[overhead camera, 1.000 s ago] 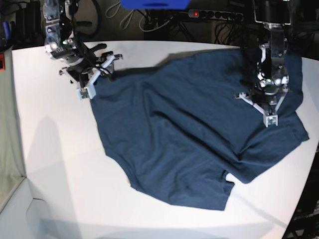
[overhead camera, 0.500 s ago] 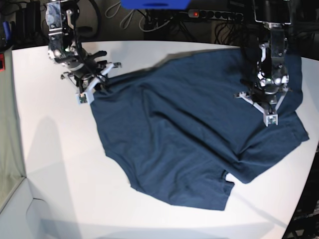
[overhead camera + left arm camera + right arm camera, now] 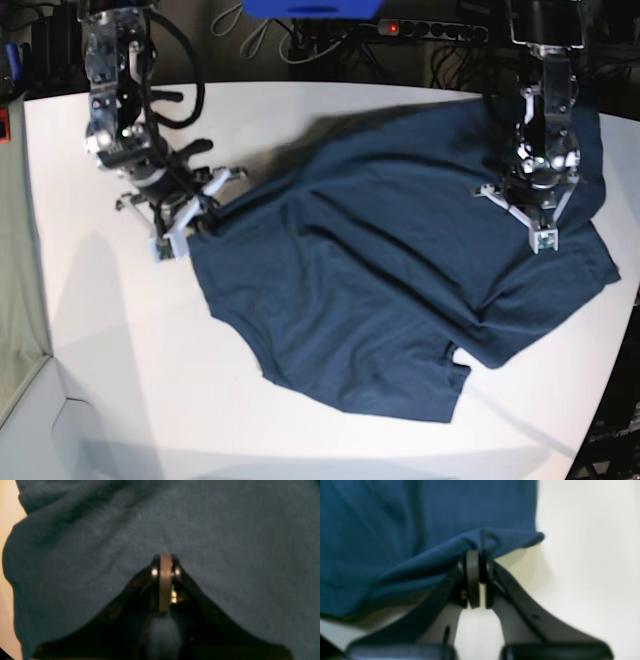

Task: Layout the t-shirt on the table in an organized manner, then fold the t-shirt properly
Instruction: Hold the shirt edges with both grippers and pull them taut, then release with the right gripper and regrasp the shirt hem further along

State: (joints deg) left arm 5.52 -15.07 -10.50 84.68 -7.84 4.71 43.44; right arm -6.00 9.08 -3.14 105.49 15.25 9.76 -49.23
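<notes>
**Mara:** On the white counter (image 3: 330, 440) the t-shirt (image 3: 400, 300) lies spread but rumpled, with creases running across its middle and one sleeve jutting toward the near edge. It covers the centre and the side where the left arm stands.

**Tov:** And the right gripper (image 3: 478, 555)?

**Mara:** Its jaws are pressed together on a fold of cloth at the shirt's edge. The wrist view shows the navy fabric bunched between them and lifted slightly off the counter, with bare white surface just beside it.

**Tov:** The left gripper (image 3: 165, 557)?

**Mara:** Pressed together as well, held tip-down just above the fabric. Whether it pinches any cloth or only hovers over it, the wrist view does not show; the shirt fills that whole picture.

**Tov:** So which step is this?

**Mara:** The laying-out, by the look of it. Nothing is folded yet, and the outline is skewed, so the fold proper seems some way off.

**Tov:** What does the next move call for?

**Mara:** Probably a move inward by the right arm, toward the middle of the shirt, to lay the held edge over the cloth. The left arm would stay where it is. Too high a lift could drag the whole shirt rather than just the edge.
</notes>
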